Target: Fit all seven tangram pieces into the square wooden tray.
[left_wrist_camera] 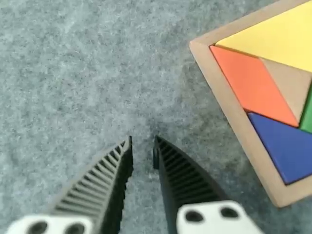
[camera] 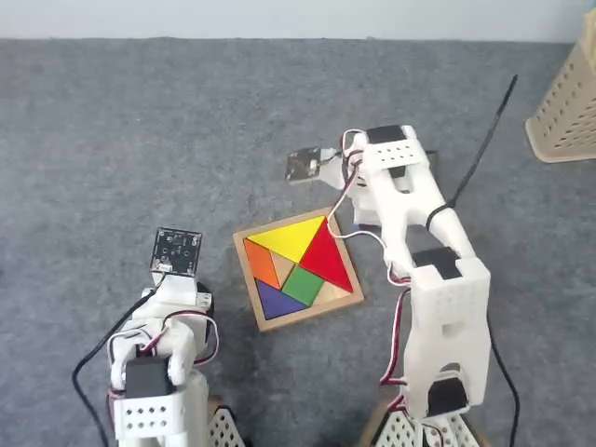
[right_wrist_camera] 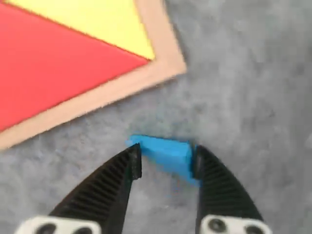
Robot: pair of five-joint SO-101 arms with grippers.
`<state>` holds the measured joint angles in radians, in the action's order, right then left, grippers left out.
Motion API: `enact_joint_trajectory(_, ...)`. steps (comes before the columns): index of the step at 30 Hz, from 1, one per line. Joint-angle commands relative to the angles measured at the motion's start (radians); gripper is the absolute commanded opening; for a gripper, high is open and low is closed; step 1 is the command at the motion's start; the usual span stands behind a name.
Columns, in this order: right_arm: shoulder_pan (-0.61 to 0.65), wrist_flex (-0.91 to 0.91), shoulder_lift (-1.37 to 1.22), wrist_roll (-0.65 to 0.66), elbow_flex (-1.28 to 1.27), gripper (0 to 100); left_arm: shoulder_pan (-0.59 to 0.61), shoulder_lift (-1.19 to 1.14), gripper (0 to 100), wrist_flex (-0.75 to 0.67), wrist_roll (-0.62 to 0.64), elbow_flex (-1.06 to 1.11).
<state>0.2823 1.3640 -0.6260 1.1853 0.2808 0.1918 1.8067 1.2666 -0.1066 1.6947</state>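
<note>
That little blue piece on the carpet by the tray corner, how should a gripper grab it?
Across its two opposite side edges, coming straight down from above: the blue piece lies flat on the carpet, thin, with free edges. The right gripper holds it that way.

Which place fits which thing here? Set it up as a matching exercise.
1. yellow triangle
2. orange piece
3. light blue piece
4. left gripper

a. between the right gripper's fingers, outside the tray
b. over bare carpet
c. in the tray, against the red triangle
d. in the tray, against the dark blue piece

Pairs: 1-c, 2-d, 3-a, 4-b.
</note>
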Motion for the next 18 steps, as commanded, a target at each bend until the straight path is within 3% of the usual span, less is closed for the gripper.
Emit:
enact_joint_trajectory(1,-0.025,0.007,0.008,-0.160,0.038,4.3,-0.002,0.021,7,0.000,0.008,-0.010)
enact_joint_trajectory(9,-0.024,0.170,0.018,-0.586,0.038,0.7,-0.002,0.021,7,0.000,0.008,-0.010)
enact_joint_trajectory(18,-0.018,0.173,0.058,-0.690,0.038,0.7,-0.002,0.021,7,0.000,0.008,-0.010)
